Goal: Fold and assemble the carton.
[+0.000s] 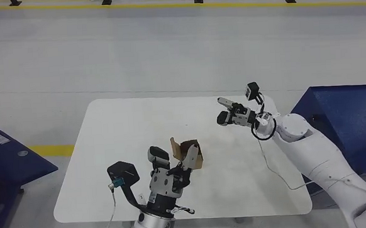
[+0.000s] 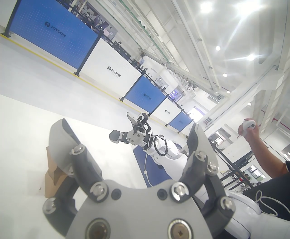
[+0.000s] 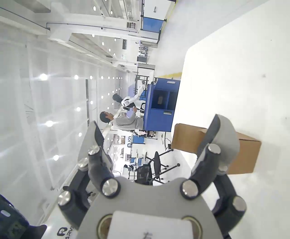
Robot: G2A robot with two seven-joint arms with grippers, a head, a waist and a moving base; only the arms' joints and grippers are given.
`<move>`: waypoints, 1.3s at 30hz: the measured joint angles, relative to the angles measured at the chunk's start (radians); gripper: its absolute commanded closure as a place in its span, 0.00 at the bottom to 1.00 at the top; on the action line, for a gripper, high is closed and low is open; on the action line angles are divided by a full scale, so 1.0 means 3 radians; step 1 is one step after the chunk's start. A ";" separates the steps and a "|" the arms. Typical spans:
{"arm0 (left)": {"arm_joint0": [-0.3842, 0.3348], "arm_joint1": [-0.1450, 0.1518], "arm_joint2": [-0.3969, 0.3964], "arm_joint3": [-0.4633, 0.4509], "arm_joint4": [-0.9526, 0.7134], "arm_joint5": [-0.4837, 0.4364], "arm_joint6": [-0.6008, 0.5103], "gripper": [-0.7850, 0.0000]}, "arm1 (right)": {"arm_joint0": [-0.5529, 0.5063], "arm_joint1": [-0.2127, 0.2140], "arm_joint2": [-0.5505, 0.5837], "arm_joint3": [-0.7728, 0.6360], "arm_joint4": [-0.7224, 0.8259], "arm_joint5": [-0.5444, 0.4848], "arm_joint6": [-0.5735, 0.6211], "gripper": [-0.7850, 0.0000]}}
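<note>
left gripper (image 1: 172,159) spread open by the table's (image 1: 108,131) near edge on my side, fingers well above the brown carton (image 1: 191,152) mid-table, right gripper (image 1: 225,109) also open, well apart toward the right edge

One carton (image 1: 191,152), one table (image 1: 139,123), two end effectors (image 1: 172,157) (image 1: 222,109)

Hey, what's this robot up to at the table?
A small brown carton sits on the white table, already box-shaped, with a flap sticking up. The left gripper is open well above the table, not gripping the carton. The right gripper hangs open off to the side, apart from the carton.
</note>
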 measured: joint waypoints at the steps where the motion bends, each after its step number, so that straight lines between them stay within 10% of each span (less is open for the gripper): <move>1: 0.0000 0.0000 0.0000 0.0000 0.0000 0.0000 0.0000 0.00 | 0.0000 0.0000 0.0000 -0.0001 0.0000 0.0003 0.0000 0.00; 13: -0.0005 -0.0006 -0.0006 0.0039 -0.0080 0.0119 -0.0100 0.00 | 0.0000 0.0000 0.0000 -0.0001 0.0000 0.0003 -0.0001 0.00; 25: -0.0951 -0.0210 0.0663 0.0606 -0.0888 0.2755 -0.0427 0.00 | 0.0000 0.0000 0.0000 -0.0001 0.0000 0.0003 -0.0001 0.00; 35: -0.1154 -0.0424 0.0793 0.1149 -0.1420 0.2829 0.0734 0.00 | 0.0000 0.0000 0.0000 -0.0001 0.0000 0.0003 -0.0001 0.00; 39: -0.1144 -0.0422 0.0782 0.1147 -0.1407 0.2829 0.0668 0.00 | 0.0000 0.0000 0.0000 -0.0001 0.0000 0.0003 -0.0001 0.00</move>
